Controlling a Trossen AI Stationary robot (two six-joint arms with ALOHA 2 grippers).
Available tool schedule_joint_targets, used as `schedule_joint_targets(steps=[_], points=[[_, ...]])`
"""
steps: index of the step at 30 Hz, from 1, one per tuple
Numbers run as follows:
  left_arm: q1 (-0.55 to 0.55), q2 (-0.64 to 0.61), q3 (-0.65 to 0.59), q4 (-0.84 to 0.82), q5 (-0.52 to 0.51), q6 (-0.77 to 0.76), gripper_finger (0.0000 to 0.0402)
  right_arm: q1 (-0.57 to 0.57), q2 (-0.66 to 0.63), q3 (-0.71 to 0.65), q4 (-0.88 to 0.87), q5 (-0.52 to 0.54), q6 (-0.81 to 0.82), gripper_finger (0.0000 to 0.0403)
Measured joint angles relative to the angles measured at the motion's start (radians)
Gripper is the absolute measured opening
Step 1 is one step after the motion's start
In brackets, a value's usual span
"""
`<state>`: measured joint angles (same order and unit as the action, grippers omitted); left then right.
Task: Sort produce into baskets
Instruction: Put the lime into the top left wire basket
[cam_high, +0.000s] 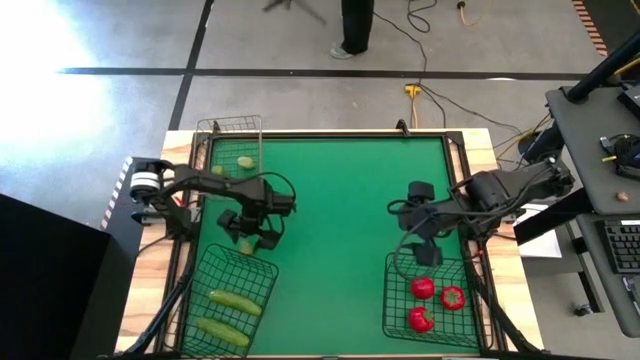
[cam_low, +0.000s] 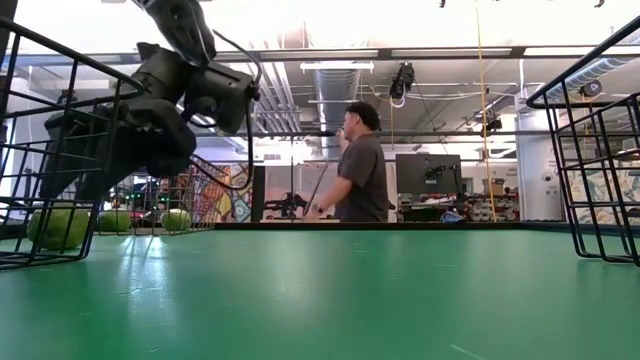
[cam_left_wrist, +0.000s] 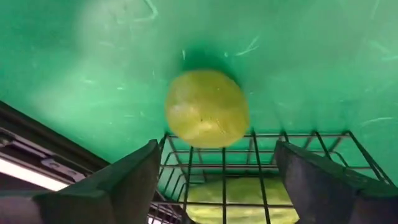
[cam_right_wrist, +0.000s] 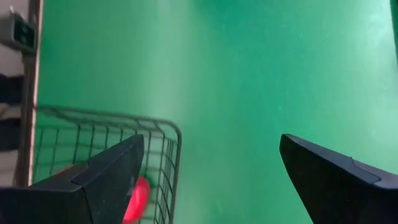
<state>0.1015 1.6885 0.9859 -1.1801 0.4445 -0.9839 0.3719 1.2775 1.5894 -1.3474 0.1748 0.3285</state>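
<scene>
A pale yellow-green round fruit (cam_left_wrist: 206, 109) lies on the green mat just beyond the far rim of the near-left basket (cam_high: 262, 272). That basket holds two green cucumbers (cam_high: 235, 300). My left gripper (cam_high: 250, 236) is open above the fruit, with one finger on either side and neither touching it; it also shows in the left wrist view (cam_left_wrist: 217, 149). My right gripper (cam_high: 425, 252) is open and empty over the far rim of the near-right basket (cam_high: 395, 300), which holds three red pieces (cam_high: 423, 288). The narrow far-left basket (cam_high: 205, 135) holds two pale fruits (cam_high: 245, 162).
The open green mat (cam_high: 340, 220) lies between the two arms. A raised dark frame (cam_high: 330, 133) runs around the table. A person (cam_low: 360, 165) stands in the room beyond the far edge. Cables lie on the floor behind the table.
</scene>
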Motion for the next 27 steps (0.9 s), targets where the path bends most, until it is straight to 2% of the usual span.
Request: schedule_joint_targets(steps=[9, 15, 27], points=[[-0.012, 0.032, -0.064, 0.086, 0.017, -0.072, 0.0288, 0.019, -0.045, 0.0, -0.032, 0.008, -0.009, 0.0368], [-0.012, 0.032, -0.077, 0.118, -0.057, -0.136, 0.028, 0.019, -0.072, 0.0, -0.031, 0.009, -0.012, 0.0368], [-0.014, 0.029, -0.067, 0.186, -0.059, -0.144, 0.0158, 0.018, -0.073, 0.0, -0.023, 0.01, -0.006, 0.0368]])
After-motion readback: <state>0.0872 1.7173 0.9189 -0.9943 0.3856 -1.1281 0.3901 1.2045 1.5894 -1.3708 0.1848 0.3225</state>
